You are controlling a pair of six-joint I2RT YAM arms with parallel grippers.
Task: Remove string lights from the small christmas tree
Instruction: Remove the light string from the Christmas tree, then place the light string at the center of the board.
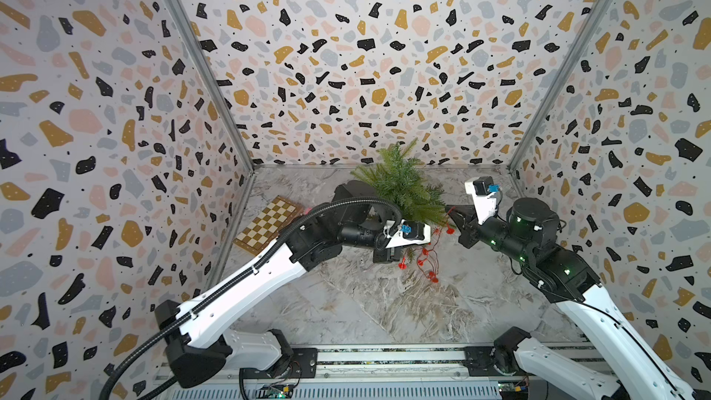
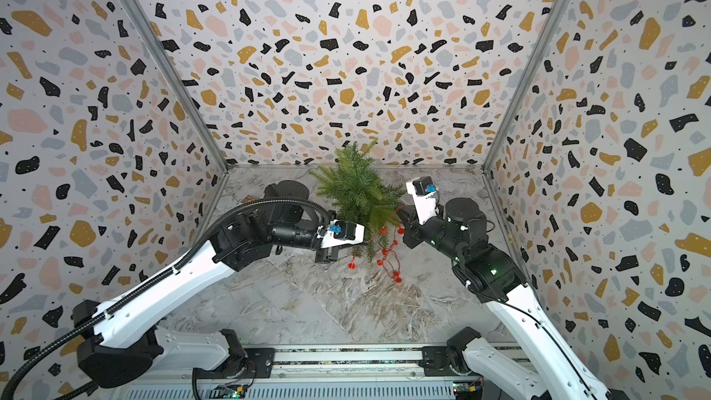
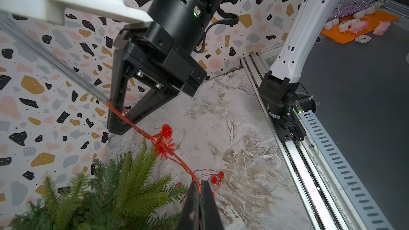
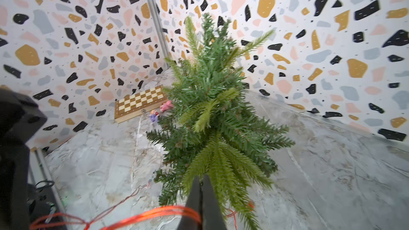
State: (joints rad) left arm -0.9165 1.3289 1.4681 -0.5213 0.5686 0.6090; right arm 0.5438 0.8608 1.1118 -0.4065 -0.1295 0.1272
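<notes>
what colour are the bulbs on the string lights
The string lights have bright red bulbs on reddish wire, clearest in the left wrist view.

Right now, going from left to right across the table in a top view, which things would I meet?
chessboard → left end effector → string lights → right end effector. The small christmas tree overlaps several of these, so I leave it out.

the left arm (image 1: 246, 286) and right arm (image 1: 600, 325) had white shells and round black joints. a bumpy black hose (image 1: 338, 202) ran along the left one. small green lights (image 1: 519, 220) glowed on the right one. the left gripper (image 3: 199, 186) and right gripper (image 3: 118, 127) were black and pointy.
</notes>
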